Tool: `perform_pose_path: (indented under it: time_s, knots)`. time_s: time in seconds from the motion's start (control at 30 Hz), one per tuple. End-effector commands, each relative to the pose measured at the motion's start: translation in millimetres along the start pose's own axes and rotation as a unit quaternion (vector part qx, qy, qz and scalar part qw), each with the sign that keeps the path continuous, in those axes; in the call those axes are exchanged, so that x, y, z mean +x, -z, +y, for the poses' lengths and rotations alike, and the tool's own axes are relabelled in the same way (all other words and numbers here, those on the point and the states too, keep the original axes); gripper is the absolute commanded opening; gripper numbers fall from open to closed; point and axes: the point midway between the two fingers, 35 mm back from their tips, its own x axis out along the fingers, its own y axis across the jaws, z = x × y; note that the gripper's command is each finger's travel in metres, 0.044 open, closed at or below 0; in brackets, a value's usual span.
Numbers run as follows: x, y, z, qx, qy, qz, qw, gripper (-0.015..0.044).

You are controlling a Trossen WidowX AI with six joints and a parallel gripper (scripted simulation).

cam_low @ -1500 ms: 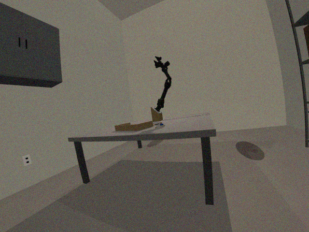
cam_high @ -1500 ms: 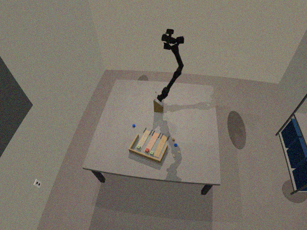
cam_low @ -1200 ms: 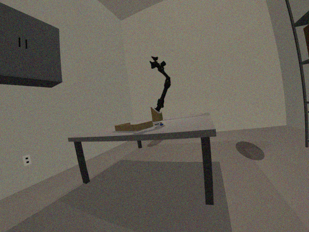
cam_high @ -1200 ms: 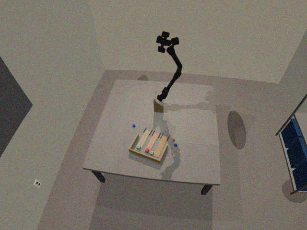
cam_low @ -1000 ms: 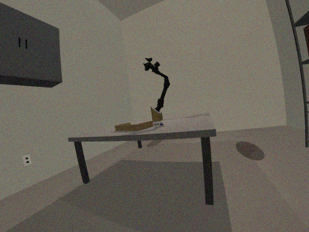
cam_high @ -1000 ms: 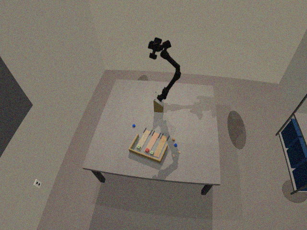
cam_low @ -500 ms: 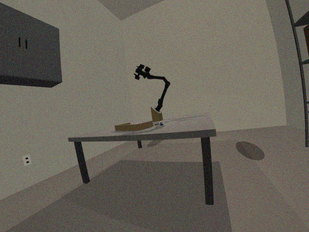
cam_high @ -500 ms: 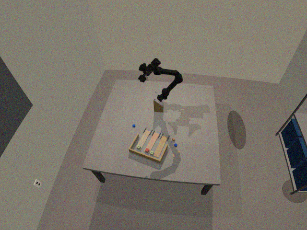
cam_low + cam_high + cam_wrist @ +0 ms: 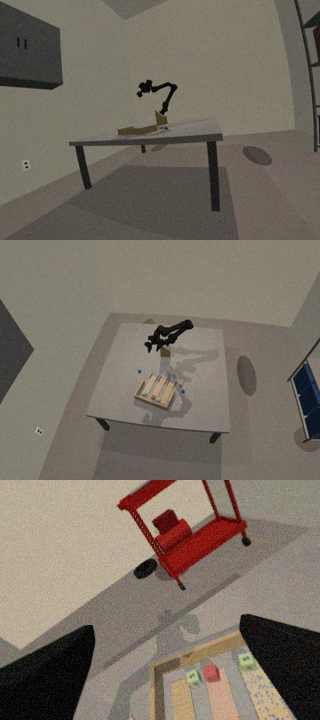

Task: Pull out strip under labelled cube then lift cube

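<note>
My gripper (image 9: pixel 153 351) (image 9: pixel 169 627) is open and empty, high above the table and back from the tray (image 9: pixel 149 401) (image 9: pixel 136 131) (image 9: pixel 210 651). Three strips lie side by side in the tray: a blue-speckled one (image 9: pixel 150 386) (image 9: pixel 267 696), a pink one (image 9: pixel 159 387) (image 9: pixel 223 697) and a plain tan one (image 9: pixel 168 392) (image 9: pixel 182 700). A green cube (image 9: pixel 144 393) (image 9: pixel 246 661) with a dark mark sits at the speckled strip's end. A red cube (image 9: pixel 153 396) (image 9: pixel 211 673) is at the pink strip's end. Another marked green cube (image 9: pixel 158 399) (image 9: pixel 193 677) sits between the pink and tan strips.
A wooden block (image 9: pixel 165 352) (image 9: pixel 161 119) stands behind the tray by the arm's base. Blue pieces (image 9: pixel 139 371) (image 9: pixel 183 391), an orange piece (image 9: pixel 180 385) and small yellow pieces (image 9: pixel 181 402) lie on the table (image 9: pixel 204 410). A red cart (image 9: pixel 200 545) stands beyond the table.
</note>
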Motion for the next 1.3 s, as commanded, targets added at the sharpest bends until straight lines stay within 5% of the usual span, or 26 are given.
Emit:
perform_pose_path:
  time_s: [0.0, 0.27, 0.67, 1.17, 1.27]
  knots:
    - [16, 70, -18, -0.084, 0.015, 0.057, 0.995, 0.0400]
    - [13, 189, -55, -0.221, 0.026, 0.167, 0.960, 0.0400]
    - [12, 193, -56, -0.226, 0.026, 0.171, 0.959, 0.0400]
    - [87, 206, -125, -0.193, 0.161, 0.393, 0.884, 0.0006]
    - [93, 213, -138, -0.178, 0.183, 0.446, 0.858, 0.0000]
